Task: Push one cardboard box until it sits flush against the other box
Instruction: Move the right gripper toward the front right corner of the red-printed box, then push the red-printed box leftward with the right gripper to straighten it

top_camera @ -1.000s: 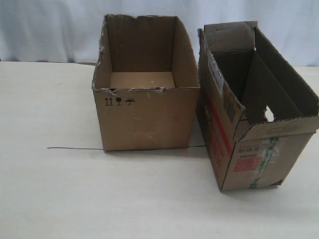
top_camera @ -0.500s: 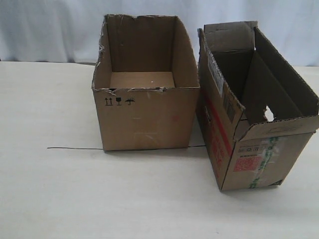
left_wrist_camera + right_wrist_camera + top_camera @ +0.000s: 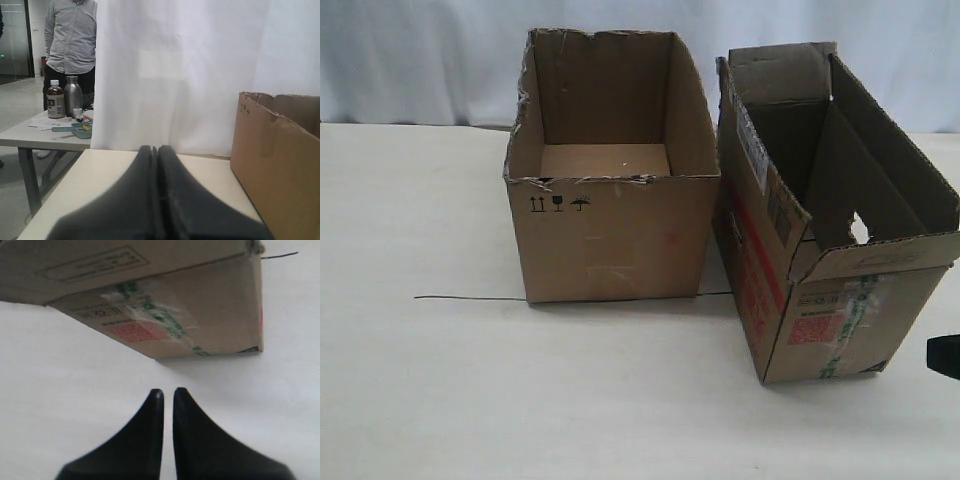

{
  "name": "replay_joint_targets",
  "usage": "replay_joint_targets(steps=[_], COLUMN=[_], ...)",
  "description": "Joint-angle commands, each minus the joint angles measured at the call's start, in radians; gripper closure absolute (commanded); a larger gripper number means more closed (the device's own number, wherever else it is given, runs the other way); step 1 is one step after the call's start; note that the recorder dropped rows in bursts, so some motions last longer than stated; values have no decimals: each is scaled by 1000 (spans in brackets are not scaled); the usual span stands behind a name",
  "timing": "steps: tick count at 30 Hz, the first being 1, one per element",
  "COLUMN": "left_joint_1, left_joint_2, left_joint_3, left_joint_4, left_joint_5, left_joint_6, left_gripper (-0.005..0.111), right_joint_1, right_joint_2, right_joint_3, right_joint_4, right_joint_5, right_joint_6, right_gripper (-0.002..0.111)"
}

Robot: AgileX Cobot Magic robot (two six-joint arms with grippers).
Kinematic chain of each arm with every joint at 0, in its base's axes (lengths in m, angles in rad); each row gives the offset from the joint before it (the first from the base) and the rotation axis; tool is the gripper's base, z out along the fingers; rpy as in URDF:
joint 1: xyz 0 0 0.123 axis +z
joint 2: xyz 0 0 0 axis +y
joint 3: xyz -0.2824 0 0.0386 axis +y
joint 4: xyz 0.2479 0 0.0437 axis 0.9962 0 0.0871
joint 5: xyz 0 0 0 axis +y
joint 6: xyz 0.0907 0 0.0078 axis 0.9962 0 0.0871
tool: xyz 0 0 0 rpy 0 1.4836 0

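Standing beside one other box [image 3: 610, 235]: one cardboard box [image 3: 767, 262].

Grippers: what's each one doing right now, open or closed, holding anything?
Left gripper: closed, holding nothing.
Right gripper: closed, holding nothing, not touching the taped box.

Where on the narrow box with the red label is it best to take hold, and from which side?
Probably press, not pinch: the narrow box is broad and its top flaps look loose. Bring the right gripper from the right against the outer wall, low, near the labelled end, which stands apart from the wide box.
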Motion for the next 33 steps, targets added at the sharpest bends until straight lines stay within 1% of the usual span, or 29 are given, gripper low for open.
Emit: replay_joint_targets(steps=[1, 5, 9, 12, 14, 16, 20, 22, 24, 27, 33], left_joint_1=[-1, -1, -1, -1, -1, -1, -1, -1, -1, -1, -1], left_joint_2=[-3, -3, -3, -3, -3, -3, -3, -3, -3, -3, -3], left_joint_3=[3, 3, 3, 3, 3, 3, 3, 3, 3, 3, 3], left_joint_4=[1, 1, 1, 1, 1, 1, 1, 3, 3, 1, 1], left_joint_5=[-11, -11, -11, -11, -11, -11, -11, -11, -11, -11, -11], left_joint_6=[-2, -2, -2, -2, -2, -2, -2, -2, -2, -2, -2], left_gripper=[107, 107, 107, 107, 107, 107, 107, 107, 107, 107, 107], right_joint_1=[-3, -3, -1, 59, 132, 209, 383, 452, 507, 544, 544], right_joint_2=[57, 104, 142, 171, 192, 207, 237, 258, 284, 322, 372], right_joint_3=[4, -4, -35, -73, -104, -113, -91, -85, -85, -85, -85], right_joint_4=[27, 102, 102, 70, -4, -116, -247, -313, -422, -559, -578], right_joint_5=[-45, -80, -95, -103, -102, -114, -219, -280, -316, -319, -363], right_joint_6=[-49, -133, -150, -159, -85, 45, 216, 302, 412, 546, 558], right_gripper=[103, 103, 103, 103, 103, 103, 103, 103, 103, 103, 103])
